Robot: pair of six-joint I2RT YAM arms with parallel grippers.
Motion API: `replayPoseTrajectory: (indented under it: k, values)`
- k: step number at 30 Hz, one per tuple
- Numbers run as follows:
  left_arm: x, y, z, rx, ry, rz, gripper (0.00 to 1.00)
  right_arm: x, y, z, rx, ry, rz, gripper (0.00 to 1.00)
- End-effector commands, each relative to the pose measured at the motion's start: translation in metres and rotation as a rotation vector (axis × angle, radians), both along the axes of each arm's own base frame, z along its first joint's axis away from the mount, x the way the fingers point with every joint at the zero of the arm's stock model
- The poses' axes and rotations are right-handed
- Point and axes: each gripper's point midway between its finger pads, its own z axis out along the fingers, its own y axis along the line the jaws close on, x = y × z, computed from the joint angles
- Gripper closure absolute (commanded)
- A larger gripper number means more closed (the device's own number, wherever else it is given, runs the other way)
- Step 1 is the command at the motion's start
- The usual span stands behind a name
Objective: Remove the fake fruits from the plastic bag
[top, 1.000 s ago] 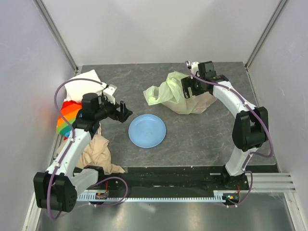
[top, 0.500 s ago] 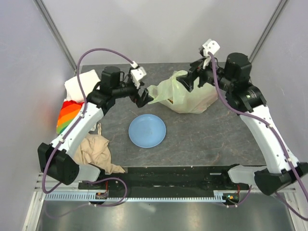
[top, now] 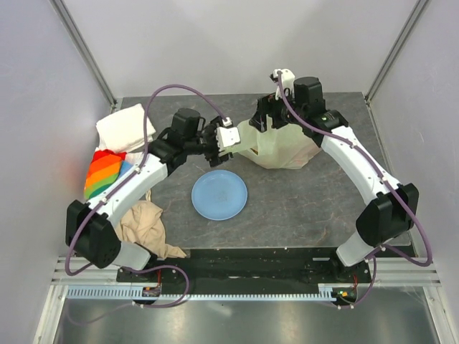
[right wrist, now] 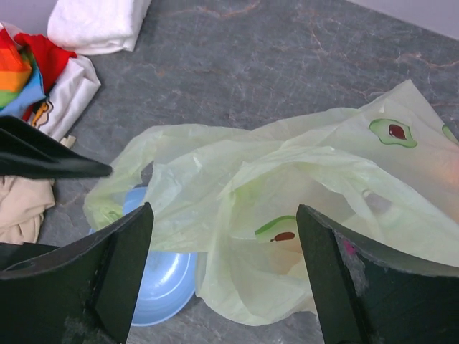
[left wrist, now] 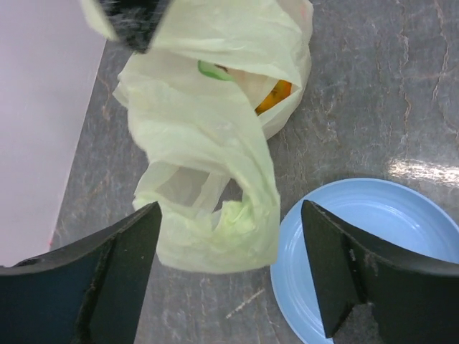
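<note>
Left wrist view: the bag (left wrist: 193, 122) near the far edge looks limp and slippery, the fruits (left wrist: 276, 95) light; I'd pinch its handle (left wrist: 247, 172). Left gripper (left wrist: 229, 208) and right gripper (right wrist: 224, 209) gape wide, empty.

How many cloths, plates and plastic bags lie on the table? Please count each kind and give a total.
Cloths: 3 (white cloth, rainbow-striped cloth, beige cloth)
Plates: 1 (light-blue plate)
Plastic bags: 1 (plastic bag)
Total: 5
The fake fruits are mostly hidden inside the bag, so they are not counted.

One plastic bag (top: 276, 147), one blue plate (top: 219, 195) and three cloths (top: 123, 127) (white, beige (top: 143, 226), rainbow-striped (top: 104, 174)).
</note>
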Motion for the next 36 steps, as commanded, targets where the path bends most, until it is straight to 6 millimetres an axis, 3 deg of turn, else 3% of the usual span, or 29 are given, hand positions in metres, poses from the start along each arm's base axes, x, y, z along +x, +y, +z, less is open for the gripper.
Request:
replayPoseTrajectory:
  k: [1, 4, 7, 8, 11, 12, 13, 14, 15, 16, 17, 18, 19, 20, 21, 22, 23, 24, 25, 26, 27, 28, 29, 32, 33, 34, 36]
  values:
    - [0.011, -0.011, -0.011, 0.059, -0.122, -0.071, 0.18, 0.006, 0.000, 0.012, 0.041, -0.020, -0.058, 0.13]
    - [0.016, -0.015, -0.026, 0.092, -0.133, -0.086, 0.27, 0.020, -0.008, -0.002, -0.006, 0.000, -0.120, 0.19]
    - [0.035, -0.016, -0.043, 0.151, -0.138, -0.061, 0.54, 0.026, -0.016, -0.008, -0.018, 0.025, -0.138, 0.28]
    - [0.041, -0.015, -0.047, 0.166, -0.134, -0.045, 0.71, 0.028, -0.020, -0.010, -0.013, 0.039, -0.143, 0.42]
    - [0.061, -0.015, -0.045, 0.166, -0.118, 0.021, 0.93, 0.032, -0.025, -0.021, 0.021, 0.102, -0.147, 0.64]
    - [0.067, -0.015, -0.040, 0.142, -0.101, 0.047, 0.97, 0.033, -0.026, -0.022, 0.038, 0.112, -0.146, 0.68]
    - [0.069, -0.016, -0.036, 0.125, -0.093, 0.053, 0.98, 0.035, -0.022, -0.026, 0.070, 0.141, -0.126, 0.81]
    - [0.071, -0.017, -0.033, 0.107, -0.081, 0.061, 0.98, 0.041, -0.027, -0.022, 0.085, 0.133, -0.131, 0.85]
    - [0.076, -0.018, -0.023, 0.063, -0.056, 0.094, 0.98, 0.045, -0.028, -0.019, 0.092, 0.122, -0.129, 0.97]
    - [0.080, -0.019, -0.024, 0.041, -0.018, 0.113, 0.98, 0.055, -0.032, -0.020, 0.075, 0.100, -0.142, 1.00]
    - [0.080, -0.022, -0.023, 0.005, 0.033, 0.110, 0.98, 0.067, -0.040, -0.005, 0.077, 0.051, -0.159, 1.00]
    - [0.092, -0.022, 0.001, -0.079, 0.079, 0.159, 0.98, 0.077, -0.044, 0.002, 0.072, 0.019, -0.162, 1.00]
    - [0.099, -0.021, -0.011, -0.097, 0.174, 0.188, 0.98, 0.093, -0.048, -0.005, 0.060, 0.014, -0.169, 1.00]
    - [0.103, -0.026, -0.003, -0.159, 0.244, 0.180, 0.98, 0.112, -0.061, 0.020, 0.058, -0.064, -0.189, 1.00]
    - [0.124, -0.019, 0.041, -0.308, 0.318, 0.251, 0.98, 0.125, -0.067, 0.026, 0.056, -0.090, -0.202, 1.00]
    - [0.133, -0.019, 0.050, -0.374, 0.401, 0.263, 0.98, 0.146, -0.072, 0.009, 0.043, -0.076, -0.211, 1.00]
    - [0.150, -0.022, 0.035, -0.420, 0.525, 0.281, 0.98, 0.163, -0.084, 0.040, 0.050, -0.163, -0.228, 1.00]
    - [0.158, -0.022, 0.076, -0.551, 0.598, 0.267, 0.98, 0.177, -0.091, 0.045, 0.047, -0.191, -0.242, 1.00]
    - [0.163, -0.023, 0.084, -0.578, 0.580, 0.257, 0.98, 0.197, -0.093, 0.027, 0.036, -0.184, -0.253, 1.00]
    - [0.173, -0.024, 0.099, -0.610, 0.500, 0.258, 0.98, 0.208, -0.101, 0.064, 0.046, -0.283, -0.272, 1.00]
    - [0.176, -0.026, 0.108, -0.628, 0.478, 0.255, 0.99, 0.221, -0.101, 0.054, 0.039, -0.289, -0.272, 1.00]
    - [0.181, -0.025, 0.118, -0.646, 0.456, 0.258, 0.99, 0.225, -0.104, 0.085, 0.056, -0.378, -0.279, 1.00]
    - [0.192, -0.021, 0.139, -0.677, 0.393, 0.270, 0.98, 0.229, -0.106, 0.093, 0.058, -0.414, -0.294, 1.00]
    - [0.202, -0.011, 0.182, -0.715, 0.214, 0.262, 0.99, 0.224, -0.113, 0.137, 0.098, -0.560, -0.323, 1.00]
    - [0.200, -0.011, 0.191, -0.716, 0.185, 0.250, 0.98, 0.213, -0.119, 0.172, 0.113, -0.655, -0.343, 1.00]
    - [0.198, -0.010, 0.199, -0.719, 0.160, 0.238, 0.98, 0.211, -0.120, 0.172, 0.104, -0.663, -0.348, 1.00]
    - [0.185, -0.010, 0.220, -0.712, 0.116, 0.186, 0.99, 0.200, -0.126, 0.192, 0.098, -0.707, -0.354, 1.00]
